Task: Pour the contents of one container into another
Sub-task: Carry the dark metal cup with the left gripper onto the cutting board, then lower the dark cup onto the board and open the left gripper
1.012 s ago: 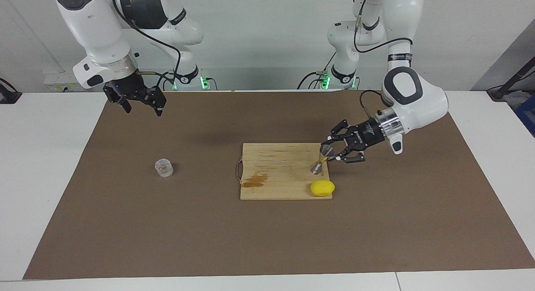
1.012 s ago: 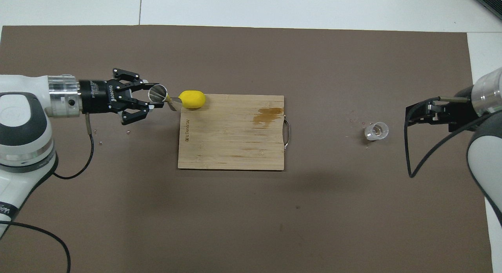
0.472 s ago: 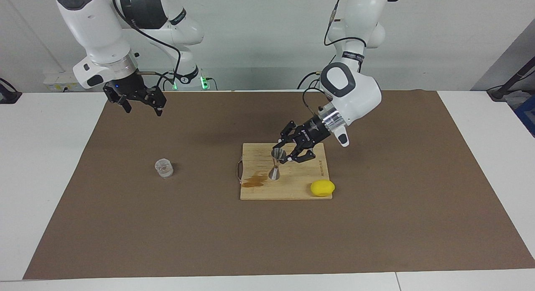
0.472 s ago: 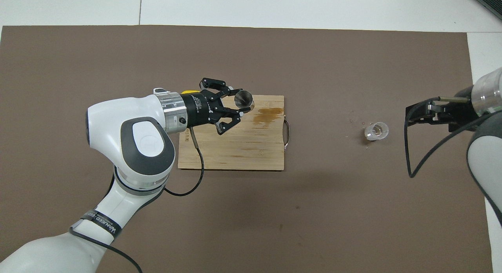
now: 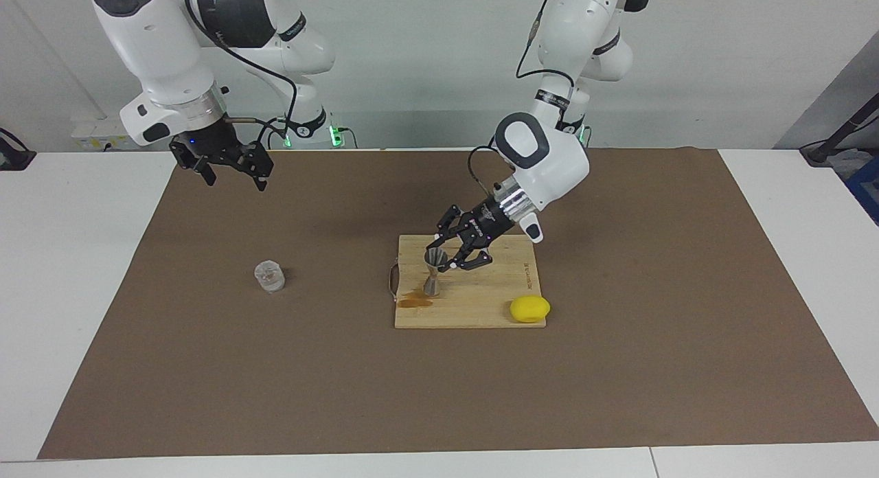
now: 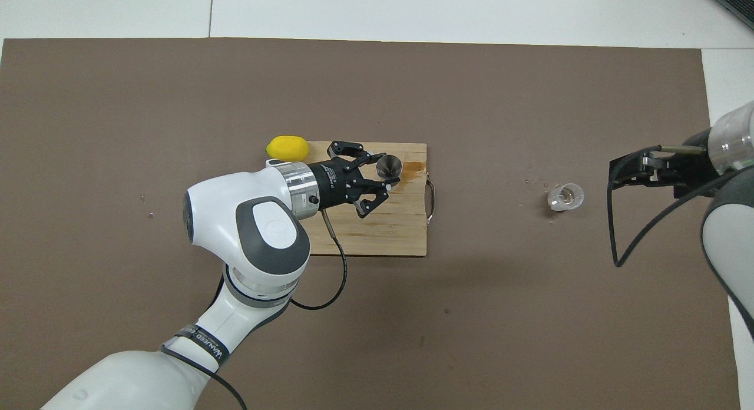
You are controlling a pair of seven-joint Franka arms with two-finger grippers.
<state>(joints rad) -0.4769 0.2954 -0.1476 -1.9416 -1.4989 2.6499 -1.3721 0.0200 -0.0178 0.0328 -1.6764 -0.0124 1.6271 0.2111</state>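
Jigger [image 5: 434, 275] is pinched upright in the left claw [image 5: 443, 254] above the cutting board [image 5: 481, 296], beside a brown stain [image 5: 416, 300]; lemon [image 5: 529, 308] at the board's corner. Glass cup [image 5: 269, 275] stands well apart on the tabletop [image 5: 206, 368]. Right claw [image 5: 230, 165] waits, spread.

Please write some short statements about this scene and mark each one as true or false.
1. The left tool holds the jigger upright over the cutting board. True.
2. The glass cup stands on the cutting board. False: it stands on the brown mat, toward the right arm's end.
3. The lemon lies at a corner of the board. True.
4. The right tool grips the glass cup. False: it waits in the air, apart from the cup.
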